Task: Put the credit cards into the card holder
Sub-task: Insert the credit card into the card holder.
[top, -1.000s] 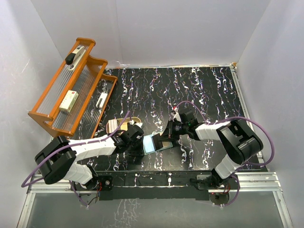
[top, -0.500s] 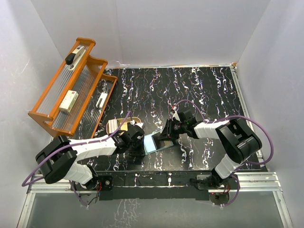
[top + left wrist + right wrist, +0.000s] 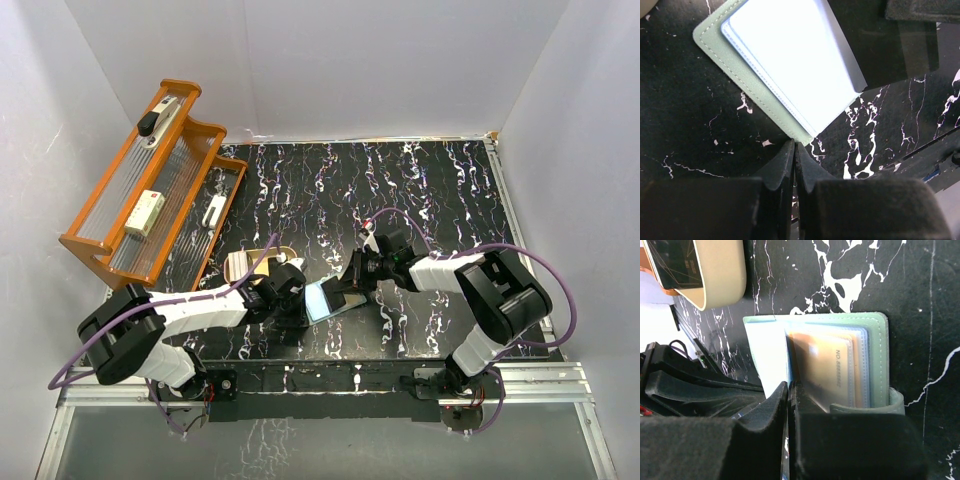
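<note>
Card holder (image 3: 325, 298) spread open on the black marbled table (image 3: 430, 190), lower centre of the overhead view, between the two arms.

The left gripper (image 3: 794, 159), fingers pressed together, nips the holder's green stitched corner at bottom centre of its wrist view, probably to keep the holder from sliding. The right gripper (image 3: 788, 390), also pressed shut, meets the edge of a pale inner leaf at lower centre of its view, likely to keep the slots exposed (whether it nips that leaf I cannot tell). The holder shows a soft green cover and clear sleeves, with one orange-tan card (image 3: 825, 367) already slotted. A dark card (image 3: 675, 260) waits in the tan dish (image 3: 732, 287) at upper left.
</note>
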`<action>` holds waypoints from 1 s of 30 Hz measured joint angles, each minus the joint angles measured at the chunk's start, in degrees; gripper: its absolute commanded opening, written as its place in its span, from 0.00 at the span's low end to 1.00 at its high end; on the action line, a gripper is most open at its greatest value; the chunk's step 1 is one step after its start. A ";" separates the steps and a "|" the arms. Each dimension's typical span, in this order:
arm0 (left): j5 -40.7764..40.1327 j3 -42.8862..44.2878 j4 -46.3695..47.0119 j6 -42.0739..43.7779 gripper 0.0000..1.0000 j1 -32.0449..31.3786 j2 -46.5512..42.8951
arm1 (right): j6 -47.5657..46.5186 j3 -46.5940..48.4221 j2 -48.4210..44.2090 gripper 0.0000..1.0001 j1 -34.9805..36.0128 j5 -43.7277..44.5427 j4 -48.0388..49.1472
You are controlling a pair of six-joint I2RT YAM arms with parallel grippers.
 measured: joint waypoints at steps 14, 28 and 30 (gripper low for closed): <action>0.07 0.00 1.44 -0.39 0.02 -0.44 0.59 | 0.87 0.00 1.77 0.05 -0.11 -0.98 2.99; -0.39 -0.02 1.40 -0.50 0.03 -0.70 0.48 | -3.15 4.26 2.84 0.29 0.59 0.24 -3.78; -0.42 -0.02 1.40 -0.50 0.03 -0.72 0.48 | -3.72 4.70 2.71 0.29 0.85 0.79 -4.68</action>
